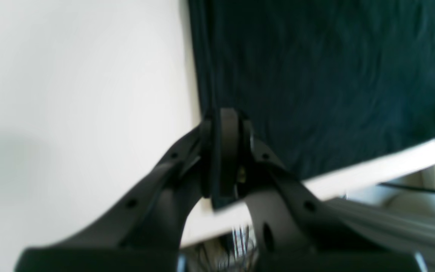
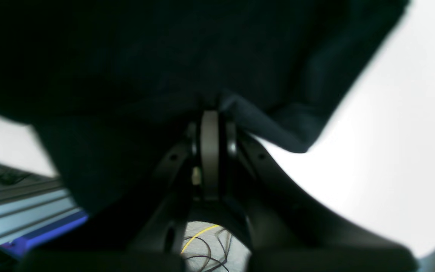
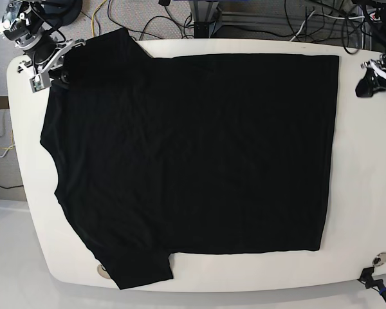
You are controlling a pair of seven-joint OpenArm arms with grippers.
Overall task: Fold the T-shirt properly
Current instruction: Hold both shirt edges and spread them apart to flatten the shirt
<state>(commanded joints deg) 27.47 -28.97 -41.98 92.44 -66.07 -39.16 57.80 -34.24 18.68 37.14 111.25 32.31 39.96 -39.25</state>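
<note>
The black T-shirt [image 3: 193, 154] lies spread flat over most of the white table [image 3: 367, 193], hem toward the right and sleeves at the left. My right gripper [image 3: 56, 74] is at the far-left sleeve. In the right wrist view it [image 2: 210, 113] is shut, with a fold of the shirt's fabric [image 2: 127, 56] bunched at its tips. My left gripper [image 3: 365, 87] hovers over bare table just right of the hem's far corner. In the left wrist view it [image 1: 225, 117] is shut and looks empty, with the shirt's hem edge [image 1: 315, 75] running behind it.
Cables [image 3: 148, 19] and an aluminium rail [image 3: 206, 13] lie beyond the table's far edge. A rail [image 2: 13, 211] and floor cables [image 2: 202, 241] show under the right gripper. A small round fitting [image 3: 377, 259] sits near the table's front right corner.
</note>
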